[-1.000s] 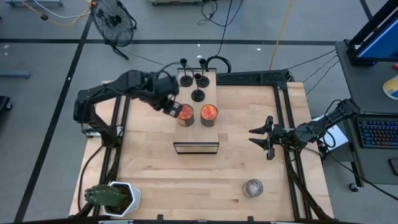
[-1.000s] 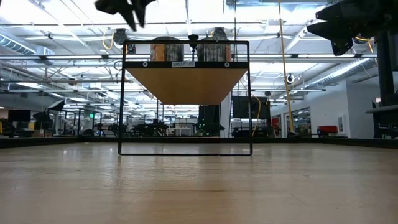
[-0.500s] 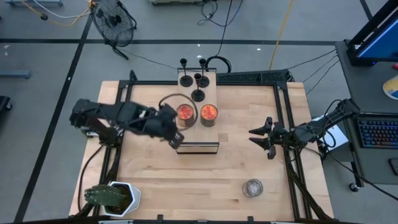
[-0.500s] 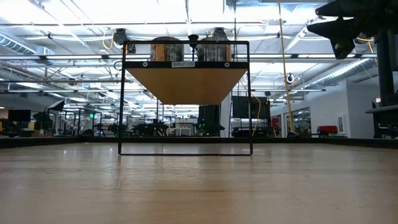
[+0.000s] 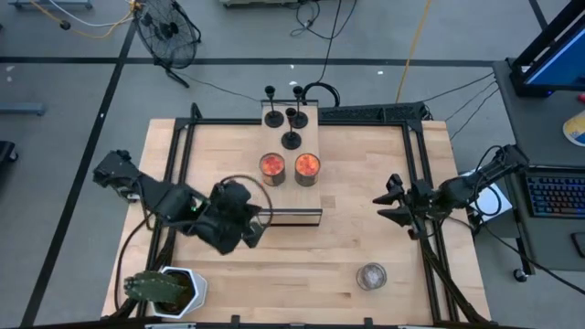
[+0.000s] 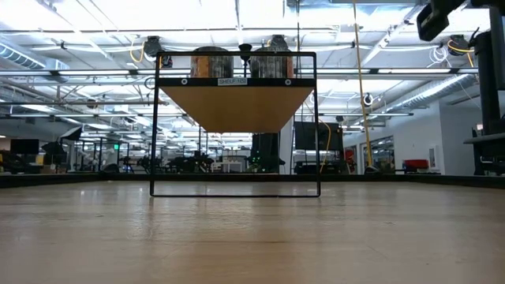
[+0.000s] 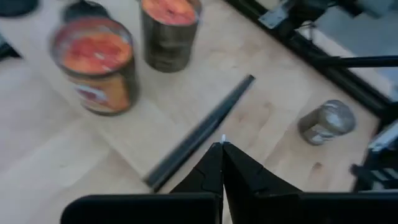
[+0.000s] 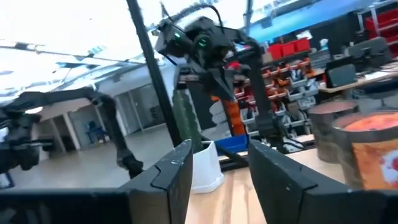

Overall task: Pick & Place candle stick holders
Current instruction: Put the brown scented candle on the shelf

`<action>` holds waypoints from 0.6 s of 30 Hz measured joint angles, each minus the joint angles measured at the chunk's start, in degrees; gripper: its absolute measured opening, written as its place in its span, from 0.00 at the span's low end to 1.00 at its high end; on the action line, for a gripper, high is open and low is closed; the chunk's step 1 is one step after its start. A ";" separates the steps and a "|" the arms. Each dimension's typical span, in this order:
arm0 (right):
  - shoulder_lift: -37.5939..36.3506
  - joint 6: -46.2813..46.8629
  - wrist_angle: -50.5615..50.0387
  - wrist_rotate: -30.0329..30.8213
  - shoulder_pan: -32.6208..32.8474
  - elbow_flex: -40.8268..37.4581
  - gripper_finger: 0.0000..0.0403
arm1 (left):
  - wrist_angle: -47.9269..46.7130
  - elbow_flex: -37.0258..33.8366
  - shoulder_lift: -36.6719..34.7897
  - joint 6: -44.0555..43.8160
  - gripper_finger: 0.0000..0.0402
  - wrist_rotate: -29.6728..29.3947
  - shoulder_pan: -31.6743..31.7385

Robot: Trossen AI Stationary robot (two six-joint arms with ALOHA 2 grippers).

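Left pincer (image 5: 253,226) high over bench (image 5: 347,247) by shelf (image 5: 289,216), pressed together, empty. Right pincer (image 5: 385,206) spread. High view shows holders (image 5: 291,139).

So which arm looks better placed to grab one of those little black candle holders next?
Probably the left. Its gripper hangs beside the shelf holding the candle stick holders, though its fingers are shut. The right gripper is open but waits farther off.

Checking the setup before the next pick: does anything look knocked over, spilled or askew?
Nothing stands out. The three candle stick holders stand upright on the shelf, as do both cans; the left gripper is shut and empty.
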 joint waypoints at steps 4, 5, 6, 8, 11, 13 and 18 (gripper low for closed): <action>2.03 -1.78 0.04 0.01 2.16 2.08 0.36 | 11.46 -10.94 -4.26 -0.22 0.02 -1.54 -2.35; 2.83 -2.59 -0.05 0.04 2.84 2.79 0.36 | 15.10 -13.59 -5.41 0.46 0.03 -1.72 -2.43; 3.81 -3.56 -0.06 0.06 3.54 3.69 0.36 | 18.21 -16.52 -6.83 1.34 0.03 -1.72 -2.80; 6.05 -6.43 -0.07 0.33 4.75 5.77 0.36 | 24.25 -22.09 -9.23 4.18 0.03 -1.79 -3.37; 9.89 -10.07 -1.81 0.86 6.34 9.71 0.36 | 35.03 -30.25 -12.45 9.62 0.01 -1.63 -3.32; 12.80 -10.58 -6.09 3.27 7.51 13.19 0.36 | 40.76 -35.35 -14.72 12.05 0.01 -1.21 -3.22; 19.95 -7.59 -22.39 8.45 10.22 23.34 0.36 | 51.02 -46.79 -21.35 13.86 0.04 -0.40 -3.33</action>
